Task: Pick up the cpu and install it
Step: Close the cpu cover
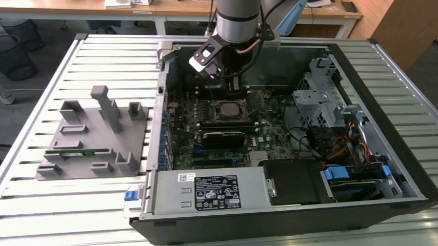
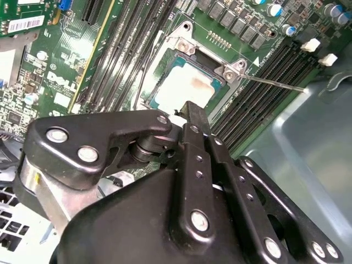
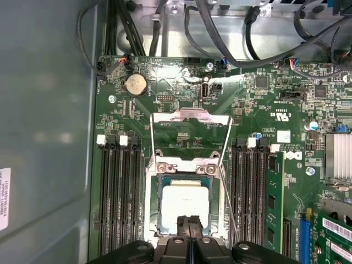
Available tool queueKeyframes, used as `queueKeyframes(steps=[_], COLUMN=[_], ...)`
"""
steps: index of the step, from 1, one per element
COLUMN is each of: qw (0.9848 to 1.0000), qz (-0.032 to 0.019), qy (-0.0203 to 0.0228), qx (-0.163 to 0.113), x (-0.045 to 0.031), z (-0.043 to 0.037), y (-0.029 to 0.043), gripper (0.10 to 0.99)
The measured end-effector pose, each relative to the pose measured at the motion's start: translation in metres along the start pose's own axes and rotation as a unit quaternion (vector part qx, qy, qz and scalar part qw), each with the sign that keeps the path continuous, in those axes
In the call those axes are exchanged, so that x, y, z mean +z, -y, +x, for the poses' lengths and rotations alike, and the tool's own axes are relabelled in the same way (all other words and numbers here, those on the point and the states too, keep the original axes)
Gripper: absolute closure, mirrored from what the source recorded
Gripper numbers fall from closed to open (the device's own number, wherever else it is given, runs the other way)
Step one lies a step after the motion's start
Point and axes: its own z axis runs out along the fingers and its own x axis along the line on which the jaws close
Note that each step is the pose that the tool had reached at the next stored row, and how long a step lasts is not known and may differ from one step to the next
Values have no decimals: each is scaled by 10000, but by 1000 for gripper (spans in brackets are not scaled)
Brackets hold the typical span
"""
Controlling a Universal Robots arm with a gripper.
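Note:
The cpu (image 3: 184,201) is a square chip with a silver-grey top. It lies flat in the motherboard socket (image 3: 155,168), whose metal load plate (image 3: 190,116) is folded back. In the second wrist view the cpu (image 2: 184,85) sits just beyond my black fingertips (image 2: 193,113). My gripper (image 3: 190,226) hangs directly above the chip's near edge, fingers pressed together with nothing between them. In the exterior view my gripper (image 1: 234,91) reaches down into the open computer case (image 1: 411,169), just over the socket and cpu (image 1: 228,109).
Memory slots (image 3: 118,187) flank the socket on both sides, and a thin socket lever (image 2: 275,83) sticks out. A black block (image 1: 220,137) sits below the socket, near the power supply (image 1: 205,189) and drive cage (image 1: 321,97). A grey fixture (image 1: 96,138) holds a green memory stick (image 1: 79,152).

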Motion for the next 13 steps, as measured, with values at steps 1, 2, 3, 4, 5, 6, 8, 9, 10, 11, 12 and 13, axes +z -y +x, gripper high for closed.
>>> queueKeyframes(steps=[1,2,3,4,5,6,8,9,10,11,12,13], qw=[10000,10000,10000,10000,10000,10000,10000,10000,10000,10000,10000,10000], qz=[5,11,16,22,28,34,43,49,54,61,67,73], qy=[0,0,0,-1,-1,-1,-1,-1,-2,-1,-1,-1], qx=[0,0,1,0,1,1,1,1,1,1,1,1], x=[-11,-24,-38,-54,-72,-90,-121,-138,-155,-170,-185,-201], z=[0,0,1,1,1,1,1,1,1,1,2,2], y=[-1,-1,-2,-2,-3,-3,-4,-5,-6,-6,-7,-7], gripper=[980,980,980,980,980,980,980,980,980,980,980,980])
